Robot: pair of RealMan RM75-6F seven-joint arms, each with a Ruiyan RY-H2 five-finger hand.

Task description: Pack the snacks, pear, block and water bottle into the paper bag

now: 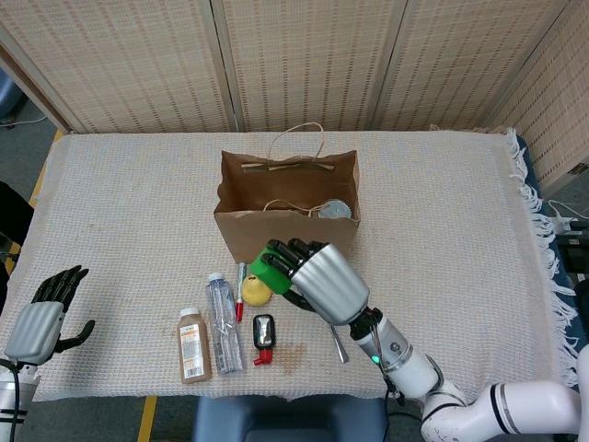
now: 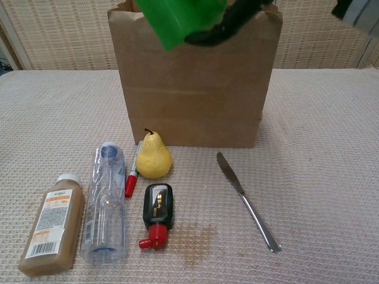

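Right hand, head view: your right hand [image 1: 317,281] grips the green block [image 1: 268,273], lifted off the table in front of the paper bag [image 1: 285,235], above the pear [image 1: 257,292].
Left hand, head view: your left hand [image 1: 41,318] hovers at the table's near left corner, fingers spread, holding nothing.
Table, head view: the water bottle [image 1: 223,322] lies beside the juice bottle [image 1: 193,345]; a red marker [image 1: 240,291] lies between water bottle and pear; the knife [image 1: 338,342] lies partly hidden under your right arm.
Bag, head view: it stands upright and open, with a round can [image 1: 336,210] inside.
Chest view: the block [image 2: 180,18] hangs high against the bag's [image 2: 195,89] front; your dark fingers [image 2: 228,26] curl around it.
Table, chest view: pear [image 2: 153,156], water bottle [image 2: 106,204], juice bottle [image 2: 52,223], marker [image 2: 131,175] and a small black-and-red object [image 2: 157,213] lie left; the knife [image 2: 246,201] lies alone to the right.
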